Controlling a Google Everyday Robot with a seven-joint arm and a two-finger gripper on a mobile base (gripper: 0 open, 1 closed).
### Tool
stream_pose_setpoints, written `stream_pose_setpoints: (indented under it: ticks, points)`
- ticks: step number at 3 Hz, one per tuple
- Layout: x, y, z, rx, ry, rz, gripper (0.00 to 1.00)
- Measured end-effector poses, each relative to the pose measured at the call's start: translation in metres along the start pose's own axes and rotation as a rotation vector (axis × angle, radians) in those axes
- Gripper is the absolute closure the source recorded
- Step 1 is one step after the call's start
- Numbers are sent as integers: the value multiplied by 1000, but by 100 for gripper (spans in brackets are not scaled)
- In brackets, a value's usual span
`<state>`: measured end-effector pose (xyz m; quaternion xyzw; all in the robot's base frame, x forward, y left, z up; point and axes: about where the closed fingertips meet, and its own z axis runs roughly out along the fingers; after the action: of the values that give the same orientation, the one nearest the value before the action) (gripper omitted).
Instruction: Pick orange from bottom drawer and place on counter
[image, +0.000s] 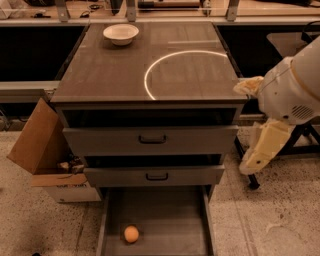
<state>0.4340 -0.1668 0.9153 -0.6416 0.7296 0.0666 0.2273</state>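
The orange (131, 233) lies on the flat grey floor of the open bottom drawer (170, 220), near its front left. The counter (125, 70) is the dark glossy cabinet top with a pale curved arc (150, 70). My gripper (256, 156) hangs at the end of the cream arm (292, 87) to the right of the cabinet, a little higher than the counter top. It is well above and to the right of the orange and holds nothing that I can see.
A white bowl (121, 33) stands at the counter's back left. The two upper drawers with black handles (152, 139) stick out slightly. An open cardboard box (42, 150) sits on the floor left of the cabinet. A black stand leg (245, 160) is on the right.
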Motion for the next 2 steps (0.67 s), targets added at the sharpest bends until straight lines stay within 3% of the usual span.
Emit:
stream_pose_setpoints:
  ticks: [1, 2]
  points:
    - [-24, 29, 53, -99, -136, -26, 0]
    - [-24, 29, 53, -98, -135, -27, 0]
